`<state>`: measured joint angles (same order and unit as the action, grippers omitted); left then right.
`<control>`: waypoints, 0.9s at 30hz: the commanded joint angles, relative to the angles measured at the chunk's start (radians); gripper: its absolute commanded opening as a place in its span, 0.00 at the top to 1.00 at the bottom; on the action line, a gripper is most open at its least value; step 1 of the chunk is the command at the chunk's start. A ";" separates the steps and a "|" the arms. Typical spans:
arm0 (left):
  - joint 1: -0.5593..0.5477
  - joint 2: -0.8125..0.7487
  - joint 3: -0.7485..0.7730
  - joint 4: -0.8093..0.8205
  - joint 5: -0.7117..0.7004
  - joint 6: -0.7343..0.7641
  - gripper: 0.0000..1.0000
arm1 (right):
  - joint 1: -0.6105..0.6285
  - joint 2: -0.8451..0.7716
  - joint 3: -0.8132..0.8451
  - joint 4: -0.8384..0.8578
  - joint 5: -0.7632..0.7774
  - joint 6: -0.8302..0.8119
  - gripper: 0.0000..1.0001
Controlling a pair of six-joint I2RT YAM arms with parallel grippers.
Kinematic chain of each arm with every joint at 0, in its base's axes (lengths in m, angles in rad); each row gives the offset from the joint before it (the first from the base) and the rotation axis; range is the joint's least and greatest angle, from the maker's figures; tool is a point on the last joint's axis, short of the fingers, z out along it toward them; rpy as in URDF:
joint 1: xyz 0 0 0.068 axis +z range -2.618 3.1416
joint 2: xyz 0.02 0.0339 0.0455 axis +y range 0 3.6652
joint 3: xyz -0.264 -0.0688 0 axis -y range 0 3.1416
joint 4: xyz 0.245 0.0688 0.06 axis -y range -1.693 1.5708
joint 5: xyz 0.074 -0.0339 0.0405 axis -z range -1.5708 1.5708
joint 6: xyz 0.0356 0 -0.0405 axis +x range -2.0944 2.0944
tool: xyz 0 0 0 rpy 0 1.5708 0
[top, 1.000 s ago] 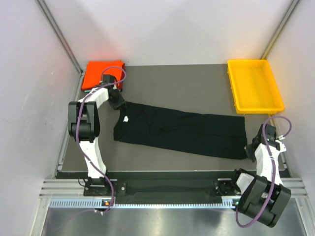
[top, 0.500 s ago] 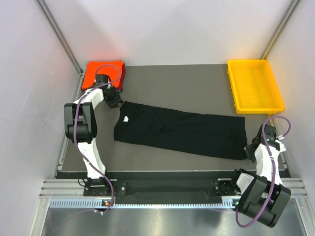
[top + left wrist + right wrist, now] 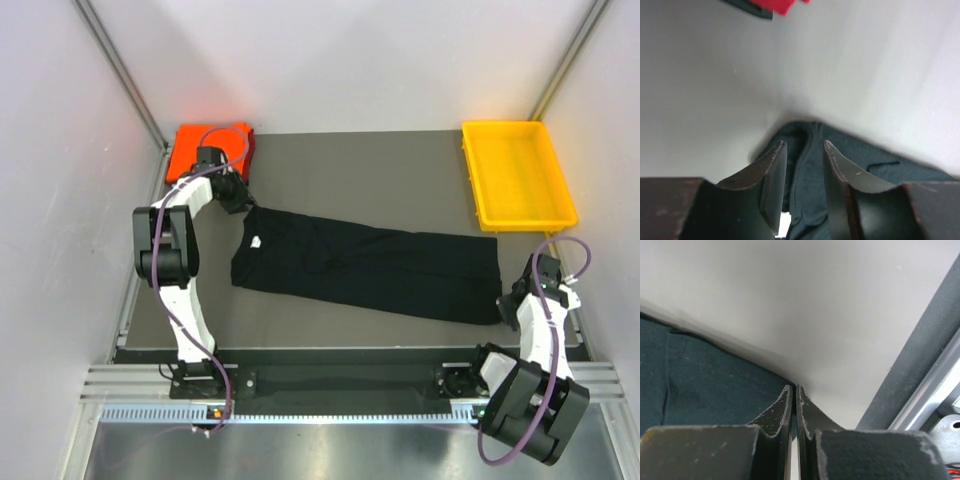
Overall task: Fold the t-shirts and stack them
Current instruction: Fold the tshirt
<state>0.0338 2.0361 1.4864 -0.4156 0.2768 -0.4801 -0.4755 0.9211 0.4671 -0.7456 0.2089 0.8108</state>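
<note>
A black t-shirt (image 3: 370,265), folded into a long strip, lies across the table with its small white neck label (image 3: 256,241) at the left end. My left gripper (image 3: 237,197) is at the shirt's far left corner. In the left wrist view it (image 3: 804,150) is open, with dark cloth (image 3: 810,170) lying between the fingers. My right gripper (image 3: 510,306) is at the shirt's near right corner. In the right wrist view it (image 3: 794,390) is shut on that corner of the shirt (image 3: 700,375). A folded orange-red shirt (image 3: 205,148) lies at the back left. No teal shirt shows clearly.
A yellow plastic tray (image 3: 471,185) stands at the back right. White walls close in the left, back and right sides. The orange-red shirt (image 3: 782,5) shows at the top edge of the left wrist view. A metal rail (image 3: 930,385) runs right of my right gripper.
My left gripper has shifted slightly back and forth at the shirt's far left corner. The shirt and the right arm have not moved.
</note>
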 commanded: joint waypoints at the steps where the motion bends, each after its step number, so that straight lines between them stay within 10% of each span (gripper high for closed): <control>1: 0.000 0.032 0.067 0.001 0.018 0.009 0.61 | -0.015 -0.016 -0.004 0.018 0.021 -0.010 1.00; 20: 0.011 0.082 0.083 0.034 0.065 -0.005 0.75 | -0.015 -0.010 -0.001 0.014 0.041 0.001 1.00; 27: 0.046 0.091 0.084 0.034 0.041 -0.054 1.00 | -0.015 -0.028 -0.001 0.003 0.067 0.019 1.00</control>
<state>0.0517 2.1204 1.5394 -0.4110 0.3252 -0.5018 -0.4759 0.9184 0.4644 -0.7464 0.2161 0.8150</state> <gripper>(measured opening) 0.011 0.011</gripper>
